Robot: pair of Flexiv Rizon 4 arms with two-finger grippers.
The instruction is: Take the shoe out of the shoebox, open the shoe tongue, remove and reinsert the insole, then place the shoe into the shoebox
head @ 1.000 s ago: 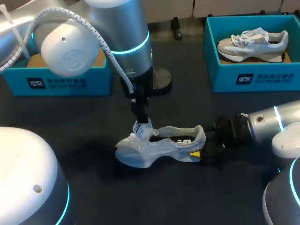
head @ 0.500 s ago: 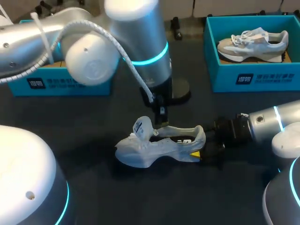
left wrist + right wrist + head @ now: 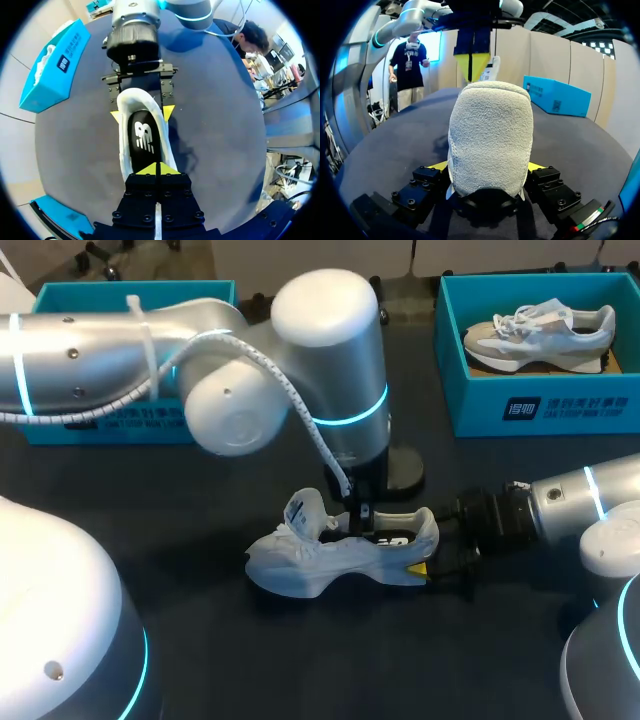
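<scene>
A white shoe (image 3: 320, 558) sits upright on the dark table, its tongue (image 3: 305, 512) standing up. My right gripper (image 3: 428, 566) holds the heel (image 3: 490, 135), with one yellow fingertip (image 3: 438, 166) on each side. My left gripper (image 3: 158, 169) hangs over the shoe's opening. Its tips are shut together, just above the black insole (image 3: 144, 140). I cannot see whether they pinch the insole. In the right wrist view the left gripper (image 3: 475, 65) shows beyond the heel.
A teal shoebox (image 3: 470, 390) at the back right holds a second shoe (image 3: 540, 328). Another teal box (image 3: 100, 422) stands at the back left, partly behind my left arm. Bare dark table lies in front of the shoe.
My left arm let go of the tongue and swung right, to above the shoe's opening. Its gripper went from open to shut. The right arm and the shoe stayed put.
</scene>
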